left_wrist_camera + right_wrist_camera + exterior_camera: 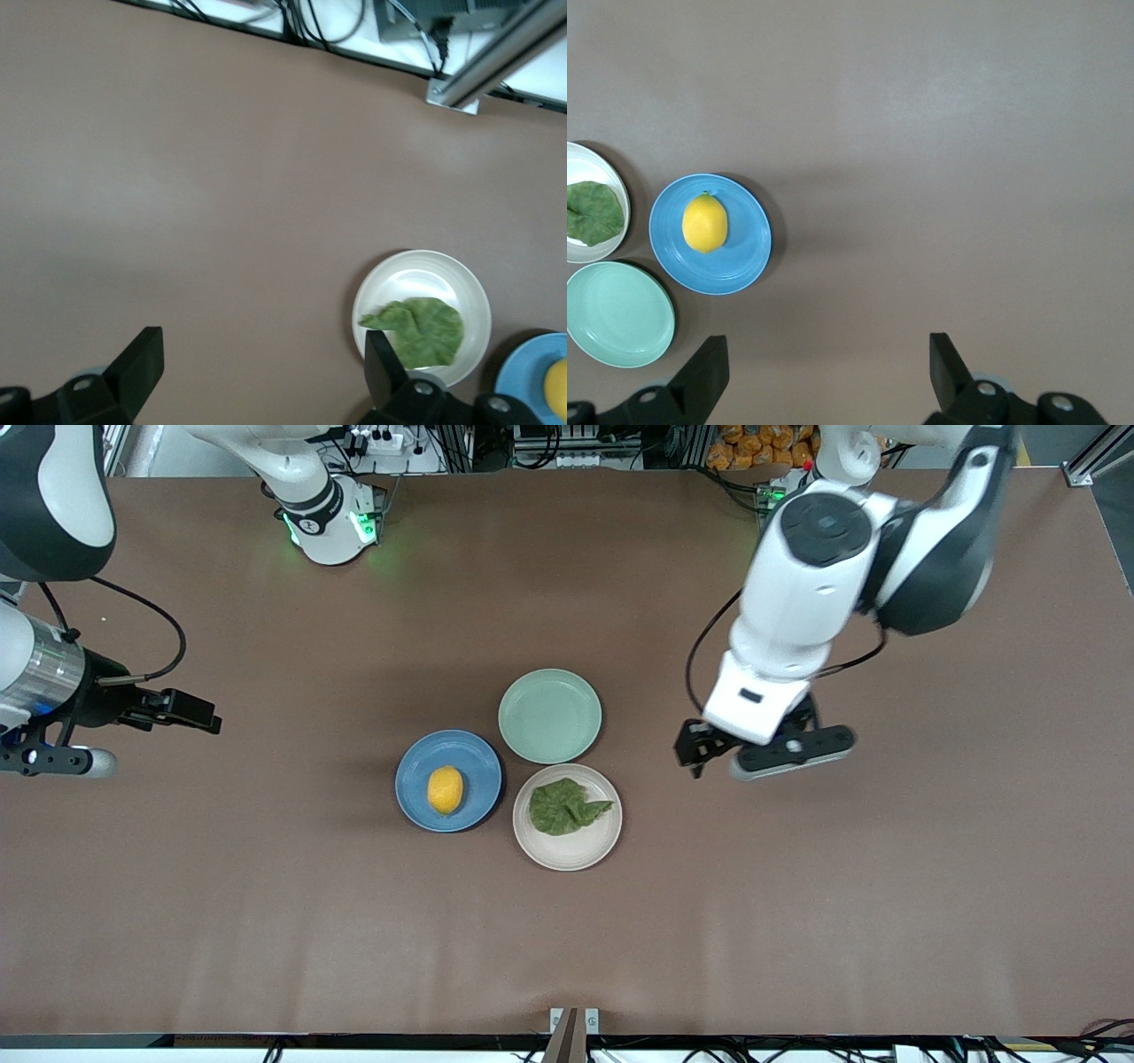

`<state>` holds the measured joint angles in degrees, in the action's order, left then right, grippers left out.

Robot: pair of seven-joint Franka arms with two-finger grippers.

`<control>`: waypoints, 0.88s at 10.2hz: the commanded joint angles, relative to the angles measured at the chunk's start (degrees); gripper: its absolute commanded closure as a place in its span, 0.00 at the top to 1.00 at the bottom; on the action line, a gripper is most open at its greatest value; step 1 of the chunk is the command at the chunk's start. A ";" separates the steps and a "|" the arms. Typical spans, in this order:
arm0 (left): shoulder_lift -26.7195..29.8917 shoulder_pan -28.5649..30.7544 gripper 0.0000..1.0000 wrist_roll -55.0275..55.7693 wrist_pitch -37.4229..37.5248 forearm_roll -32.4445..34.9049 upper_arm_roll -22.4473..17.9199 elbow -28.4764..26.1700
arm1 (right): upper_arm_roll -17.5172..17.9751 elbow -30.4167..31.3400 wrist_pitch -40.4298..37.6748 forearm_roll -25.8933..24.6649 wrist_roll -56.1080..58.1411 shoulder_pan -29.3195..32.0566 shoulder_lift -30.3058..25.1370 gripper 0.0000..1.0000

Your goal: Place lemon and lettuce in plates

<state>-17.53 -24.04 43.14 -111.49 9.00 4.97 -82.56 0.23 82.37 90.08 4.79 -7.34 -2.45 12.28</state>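
The lemon [445, 789] lies in the blue plate [469, 757]. The lettuce [565, 807] lies in the beige-pink plate [567, 855], which sits beside the blue plate toward the left arm's end. My left gripper [700, 755] is open and empty over bare table beside the beige-pink plate. Its wrist view shows its open gripper [262, 367], the lettuce [425, 329], beige-pink plate [443, 270] and lemon [558, 385]. My right gripper [208, 722] is open and empty over bare table near the right arm's end. Its wrist view shows its gripper [828, 367], lemon [705, 223], blue plate [744, 257] and lettuce [592, 211].
An empty pale green plate [549, 716] sits farther from the front camera, close to the other two plates; it also shows in the right wrist view [620, 314]. A brown mat [797, 912] covers the table. Cables and a metal rail [496, 53] run along the table's edge.
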 commanded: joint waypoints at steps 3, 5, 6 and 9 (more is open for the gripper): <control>9.77 7.06 1.00 -8.24 12.15 -3.44 0.31 -1.73 | 0.65 5.77 0.79 -0.84 0.30 0.78 -5.68 1.00; 13.38 11.54 1.00 -15.85 16.73 -4.07 0.30 -2.08 | 0.65 6.66 1.59 -0.84 0.30 0.69 -6.31 1.00; 14.88 13.13 1.00 -17.28 17.79 -4.77 0.22 -2.08 | 0.65 6.66 1.68 -0.84 0.30 0.78 -6.22 1.00; 18.39 23.82 1.00 -21.94 22.54 -7.48 5.72 -2.26 | 0.65 6.66 1.68 -0.84 0.30 0.78 -5.96 1.00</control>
<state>-1.91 -6.53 24.06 -90.36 4.32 6.64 -83.03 0.22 87.15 90.99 4.58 -7.34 -2.44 7.80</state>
